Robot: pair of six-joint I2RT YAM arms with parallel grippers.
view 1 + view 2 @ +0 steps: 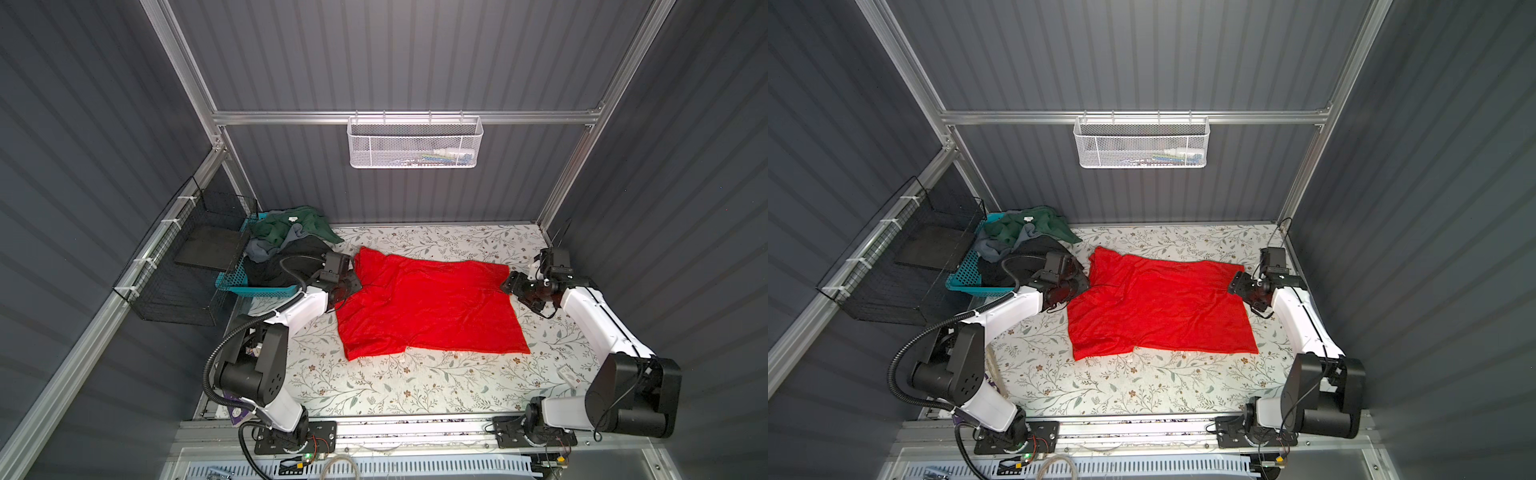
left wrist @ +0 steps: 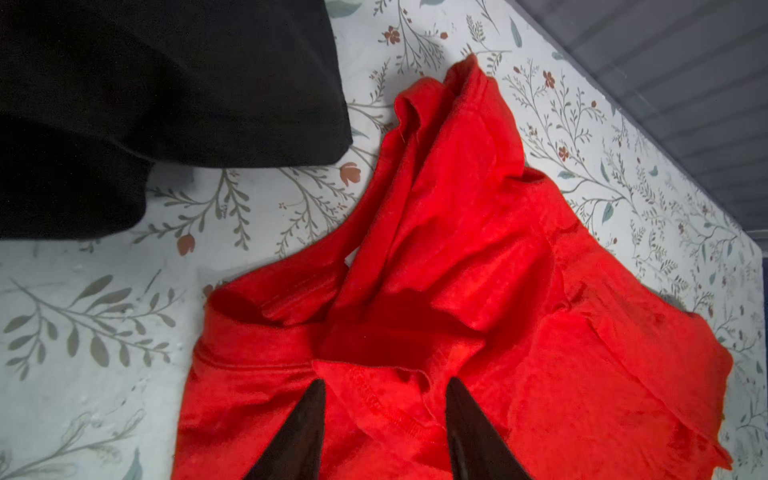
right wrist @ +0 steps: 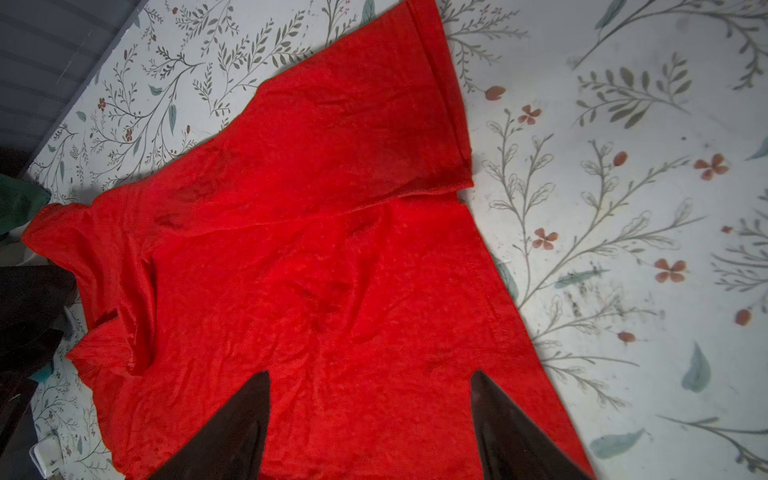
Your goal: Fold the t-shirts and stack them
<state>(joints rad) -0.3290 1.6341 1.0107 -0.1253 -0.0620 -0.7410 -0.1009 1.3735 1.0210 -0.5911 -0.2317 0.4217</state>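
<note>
- Red shirt [image 1: 432, 307] [image 1: 1163, 307] is on the table [image 1: 415, 390], roughly mid-table and a bit toward the back wall.
- It's spread mostly flat but wrinkled. The far left corner is bunched into a peak.
- Left fingers [image 2: 299, 436] are at the shirt's left edge, apart, tips over the red cloth. A stitched hem band runs between them.
- I see no pinch in the left wrist view. The cloth between the tips looks slack.
- The same view shows a rumpled fold of red shirt [image 2: 457, 257] ahead of the tips.
- Right fingers [image 3: 232, 428] are at the shirt's right edge, spread wide, both tips over red shirt [image 3: 311, 270]. Nothing is held.
- In the right wrist view a hemmed flap lies folded over the far part of the shirt.
- In both top views the two arms face each other across the shirt, left [image 1: 291, 316] and right [image 1: 590, 316].
- Teal basket [image 1: 232, 282] sits at the back left corner of the table, just behind the left arm's wrist.
- Loose heap in the basket: green shirt [image 1: 291, 224] on top at the rear, grey shirt [image 1: 259, 249] below it, black shirt [image 1: 291, 253] in front.
- Black shirt [image 2: 166, 104] spills over the basket's side near the red shirt's bunched corner, not touching it.
</note>
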